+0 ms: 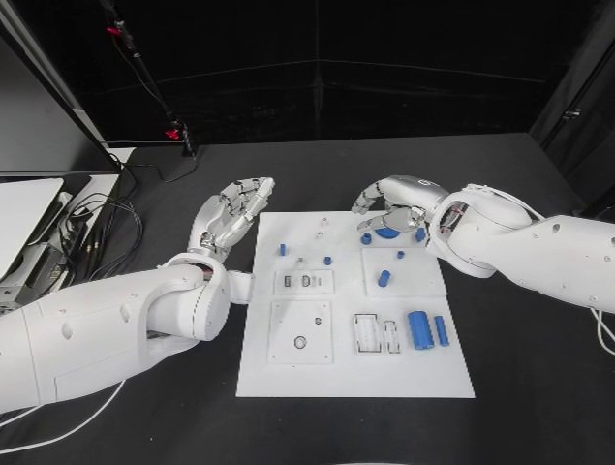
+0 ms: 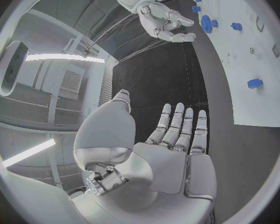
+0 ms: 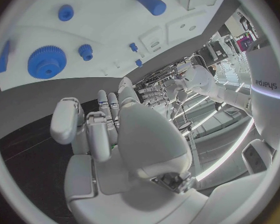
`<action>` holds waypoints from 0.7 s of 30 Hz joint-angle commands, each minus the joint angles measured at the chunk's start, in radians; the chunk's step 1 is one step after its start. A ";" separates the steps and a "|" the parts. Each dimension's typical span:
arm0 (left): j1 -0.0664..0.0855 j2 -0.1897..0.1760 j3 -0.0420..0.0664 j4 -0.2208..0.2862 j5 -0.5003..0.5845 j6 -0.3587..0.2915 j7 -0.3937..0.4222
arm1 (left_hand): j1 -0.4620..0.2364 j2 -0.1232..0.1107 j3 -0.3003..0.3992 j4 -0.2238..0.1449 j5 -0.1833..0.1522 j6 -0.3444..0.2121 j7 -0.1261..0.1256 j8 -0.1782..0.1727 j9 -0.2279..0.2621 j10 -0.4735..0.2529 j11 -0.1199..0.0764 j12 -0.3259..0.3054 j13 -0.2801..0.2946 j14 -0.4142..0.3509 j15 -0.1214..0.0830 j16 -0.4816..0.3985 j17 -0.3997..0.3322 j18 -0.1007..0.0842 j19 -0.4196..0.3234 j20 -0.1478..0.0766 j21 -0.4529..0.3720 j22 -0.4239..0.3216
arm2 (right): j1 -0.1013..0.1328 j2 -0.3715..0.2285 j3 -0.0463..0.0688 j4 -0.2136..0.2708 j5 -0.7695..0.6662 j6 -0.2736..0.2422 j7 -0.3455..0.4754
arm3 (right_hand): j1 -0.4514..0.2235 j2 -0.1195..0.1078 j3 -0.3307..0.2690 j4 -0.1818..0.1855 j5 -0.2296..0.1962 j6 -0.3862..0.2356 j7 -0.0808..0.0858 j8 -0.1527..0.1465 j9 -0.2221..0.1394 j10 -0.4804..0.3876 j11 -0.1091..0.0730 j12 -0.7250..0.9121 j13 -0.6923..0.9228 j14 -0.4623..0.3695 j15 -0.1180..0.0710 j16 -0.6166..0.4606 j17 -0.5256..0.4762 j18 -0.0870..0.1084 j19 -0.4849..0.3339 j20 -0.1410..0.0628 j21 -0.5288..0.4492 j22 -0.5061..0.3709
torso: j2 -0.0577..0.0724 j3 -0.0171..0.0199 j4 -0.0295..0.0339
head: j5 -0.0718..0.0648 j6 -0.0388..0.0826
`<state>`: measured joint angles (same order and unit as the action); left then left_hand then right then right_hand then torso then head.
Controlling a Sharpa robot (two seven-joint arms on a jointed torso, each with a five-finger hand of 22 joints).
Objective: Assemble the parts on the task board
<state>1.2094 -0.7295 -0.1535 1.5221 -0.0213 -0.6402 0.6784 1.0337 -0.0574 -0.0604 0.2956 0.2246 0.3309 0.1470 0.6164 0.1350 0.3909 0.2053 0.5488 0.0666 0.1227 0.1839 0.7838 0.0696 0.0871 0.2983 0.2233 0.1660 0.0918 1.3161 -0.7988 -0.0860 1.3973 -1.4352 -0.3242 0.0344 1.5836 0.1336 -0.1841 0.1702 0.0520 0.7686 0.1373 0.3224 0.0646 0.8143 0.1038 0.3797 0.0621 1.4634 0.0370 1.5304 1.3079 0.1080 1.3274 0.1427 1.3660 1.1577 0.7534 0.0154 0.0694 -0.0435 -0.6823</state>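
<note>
The white task board (image 1: 338, 373) lies in the middle of the black table. On its far part sit a large blue gear (image 1: 386, 232) (image 3: 47, 62), a small blue gear (image 1: 367, 237) (image 3: 85, 51), a blue peg (image 1: 282, 249) and a short blue cylinder (image 1: 384, 279) (image 3: 149, 1). A thick blue cylinder (image 1: 420, 329) and a thin blue rod (image 1: 442, 330) lie at the near right. My right hand (image 1: 391, 197) (image 3: 109, 134) (image 2: 166, 21) hovers at the board's far edge just beyond the large gear, fingers loosely bent, holding nothing. My left hand (image 1: 234, 215) (image 2: 177, 139) is stretched flat off the board's far left corner, empty.
The board has several square plates with recesses (image 1: 304, 282), and a slotted holder (image 1: 367, 333) beside the thick cylinder. Cables (image 1: 101, 221) and a white device (image 1: 7, 228) lie at the table's left edge. A stand (image 1: 181, 136) rises at the far left.
</note>
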 commanded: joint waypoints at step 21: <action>0.002 0.001 0.001 -0.009 -0.012 0.013 0.341 | 0.002 0.022 0.009 0.000 0.006 0.004 0.112 0.007 -0.005 -0.002 0.010 0.009 -0.001 -0.003 0.010 0.007 -0.002 0.022 0.000 0.010 0.009 0.002 | -0.003 0.046 0.000 -0.046 -0.186 0.158 -0.190 | 0.011 -0.022 0.004 0.034 -0.005 0.034 0.007 -0.069 0.000 0.047 0.006 -0.074 0.000 0.068 -0.004 -0.005 0.052 -0.016 -0.005 -0.005 0.000 -0.007 | -0.010 -0.0030 -0.0037 | 0.010 -0.016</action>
<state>1.2094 -0.7286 -0.1533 1.5131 -0.0232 -0.6367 0.6785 1.0383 -0.0437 -0.0550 0.2958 0.2246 0.3309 0.1470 0.6206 0.1308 0.3873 0.2087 0.5529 0.0667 0.1192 0.1874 0.7877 0.0688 0.1003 0.2982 0.2233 0.1715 0.0927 1.3122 -0.7554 -0.0863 1.3522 -1.5998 -0.2057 -0.1294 1.5990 0.1200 -0.1806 0.1991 0.0520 0.7931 0.1441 0.2569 0.0645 0.8528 0.1110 0.3085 0.0622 1.4668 0.0337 1.5304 1.3077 0.1082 1.3238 0.1394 1.3660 1.1511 0.7442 0.0128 0.0674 -0.0336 -0.6965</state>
